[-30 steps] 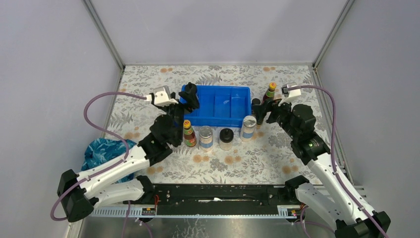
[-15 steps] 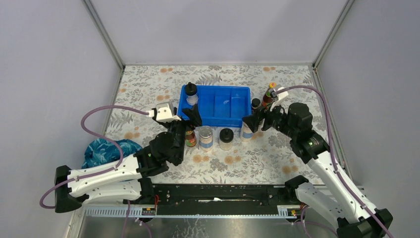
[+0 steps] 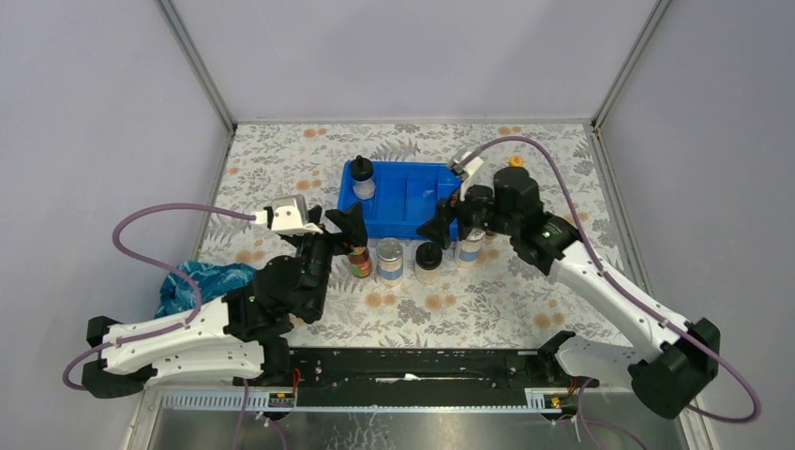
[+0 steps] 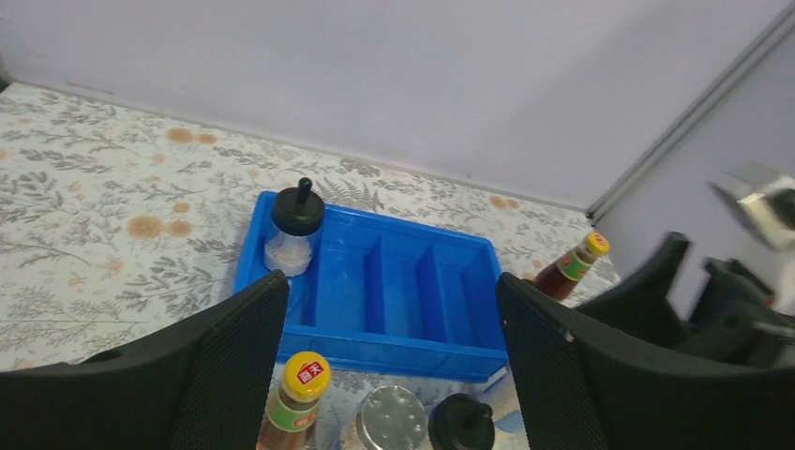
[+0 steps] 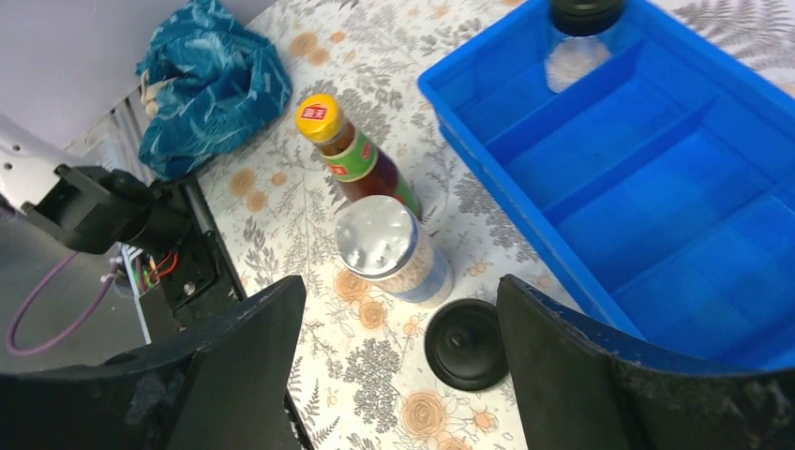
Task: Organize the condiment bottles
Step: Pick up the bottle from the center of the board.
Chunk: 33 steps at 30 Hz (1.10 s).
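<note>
Right arm (image 3: pixel 562 258) leftward, near black-domed bottle (image 3: pixel 428 255)

Only marking I can spot is a red square logo atop the yellow-capped bottle (image 5: pixel 361 161), with characters too blurry to read.

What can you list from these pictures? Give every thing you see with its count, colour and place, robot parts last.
Tray: one, blue, mid-table.
Black-domed bottles: two, clear; one in the tray's leftmost compartment, one in front of the tray.
Yellow-capped bottles: two, dark; one in front of the tray, one right of it.
Silver-lidded jars: two, clear; in front of the tray, the second further right.
Cloth: one, blue, table's left edge.
Table: one, floral-patterned.
Left tool, right tool: black, open, empty.
</note>
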### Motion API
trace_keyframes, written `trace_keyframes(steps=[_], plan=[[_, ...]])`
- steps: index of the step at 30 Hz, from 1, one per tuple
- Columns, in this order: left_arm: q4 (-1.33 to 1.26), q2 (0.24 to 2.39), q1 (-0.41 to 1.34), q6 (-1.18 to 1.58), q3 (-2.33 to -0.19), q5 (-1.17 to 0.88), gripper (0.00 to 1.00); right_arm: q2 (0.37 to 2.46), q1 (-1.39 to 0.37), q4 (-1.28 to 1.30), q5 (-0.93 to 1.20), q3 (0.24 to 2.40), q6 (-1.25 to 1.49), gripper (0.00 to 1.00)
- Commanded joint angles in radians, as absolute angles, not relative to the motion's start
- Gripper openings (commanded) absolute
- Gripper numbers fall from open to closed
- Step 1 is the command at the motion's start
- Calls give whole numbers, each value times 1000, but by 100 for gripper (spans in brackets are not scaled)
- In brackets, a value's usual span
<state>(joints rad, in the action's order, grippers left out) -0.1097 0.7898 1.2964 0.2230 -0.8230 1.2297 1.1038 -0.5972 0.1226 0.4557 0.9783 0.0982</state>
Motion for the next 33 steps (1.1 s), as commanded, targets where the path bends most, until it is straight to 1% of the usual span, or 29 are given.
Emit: trace_keyframes(steps=[1,11,19,24,33], plan=[[-72,766,1319,172,-868,1164,85,1200,-689,107,431,1092,37,82],[-36,683,1330,112,-896,944,84,1420,-854,95,352,1244,-27,82],[-37,633,1330,51,-872,776,84,1548,-912,31,276,1295,-53,82],[-40,639,1330,43,-879,761,84,1603,-921,8,244,1311,-74,81],[-47,635,1330,50,-863,761,84,1675,-939,8,267,1372,-87,81]])
